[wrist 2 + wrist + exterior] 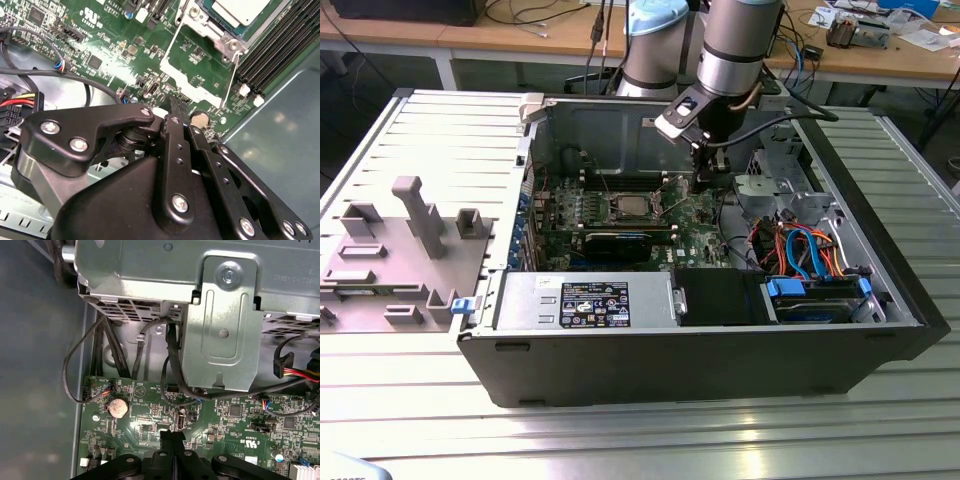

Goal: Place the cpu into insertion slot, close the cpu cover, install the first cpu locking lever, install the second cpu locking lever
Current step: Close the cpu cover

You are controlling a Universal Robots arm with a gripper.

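A grey ridged desk (620,430) holds a big open computer case (670,350), and more desks stand behind it. The robot arm reaches down into the case. Its black gripper (705,180) hangs close over the green board (225,425). In both wrist views the gripper (172,439) (176,106) has its two fingers pressed together, with nothing between them. A small round battery (118,407) sits on the board near the tips. Just past the tips, the cpu cover (187,82) is flipped open, and you can see green board through its big square hole. A thin wire lever (231,80) runs along one side of it. Beyond the cover, the cpu (240,10) lies flat in the insertion slot (220,34), shiny side up. In the exterior view the cpu (625,207) is to the gripper's left. Black, red and orange cables (790,245) curl on the exterior view's right.
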